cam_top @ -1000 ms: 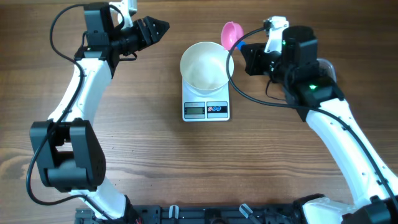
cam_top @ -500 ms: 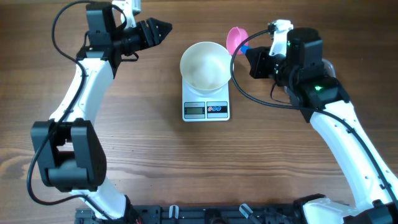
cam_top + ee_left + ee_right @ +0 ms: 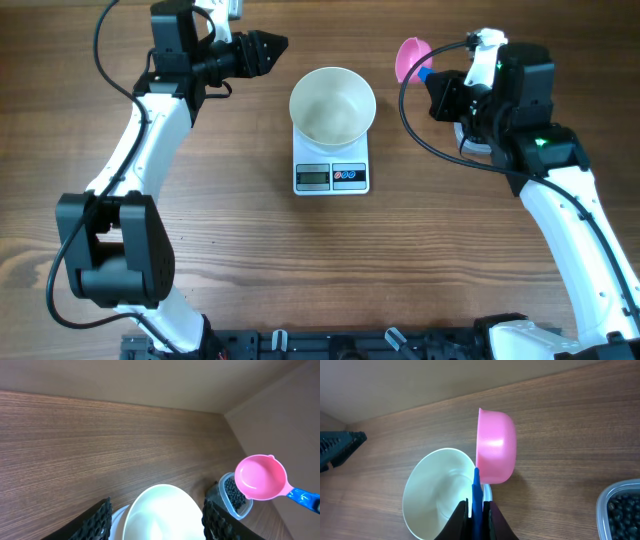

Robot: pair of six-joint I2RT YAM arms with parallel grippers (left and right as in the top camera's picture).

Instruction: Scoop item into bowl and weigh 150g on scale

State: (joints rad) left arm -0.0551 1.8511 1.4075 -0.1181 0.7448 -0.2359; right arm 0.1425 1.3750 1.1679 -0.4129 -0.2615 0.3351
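Holding the pink scoop (image 3: 495, 445) by its blue handle, empty, just beside the bowl's rim.

My right hand (image 3: 476, 510) is clamped tight on the thin handle, with the scoop tipped on its side ahead of my fingers. The white bowl (image 3: 333, 105) sits empty on the scale (image 3: 331, 176), ahead and to the left of this hand. The beans (image 3: 233, 494) lie in a clear tub (image 3: 620, 491) close on its right. My left hand (image 3: 272, 45) hangs over the worktop with fingers apart, holding nothing, across the bowl from me. The beans look small, hard and glossy, so I judge they will roll and spill readily. Dig the cup into the heap and carry it level.
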